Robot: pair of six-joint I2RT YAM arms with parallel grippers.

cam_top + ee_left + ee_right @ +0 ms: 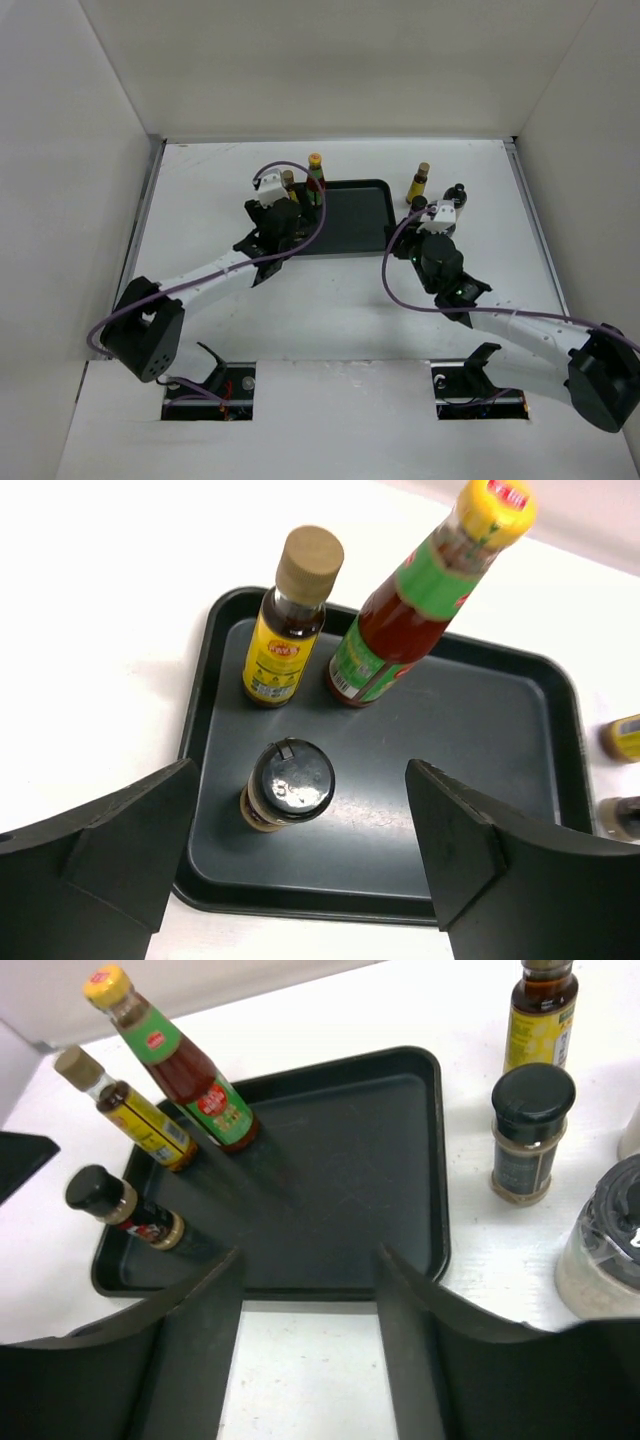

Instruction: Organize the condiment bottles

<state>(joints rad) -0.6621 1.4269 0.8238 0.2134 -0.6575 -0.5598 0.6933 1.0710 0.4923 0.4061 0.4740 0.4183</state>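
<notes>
On the black tray [450, 740] stand three condiment bottles: an amber one with a brown cap [285, 630], a red one with a green label and yellow cap [420, 610], and a short black-capped jar [288, 785]. My left gripper [300, 850] hangs open over the tray's near left corner, the short jar standing free just beyond its fingers. My right gripper [305, 1290] is open and empty at the tray's [340, 1150] right edge. To its right, off the tray, stand an amber bottle [540, 1015], a black-capped spice jar [530, 1130] and a pale jar [610, 1250].
The tray [350, 215] lies at the back middle of the white table, with white walls on three sides. The loose bottles cluster right of it, the amber bottle [418, 185] farthest back. Both arms reach up from the near edge.
</notes>
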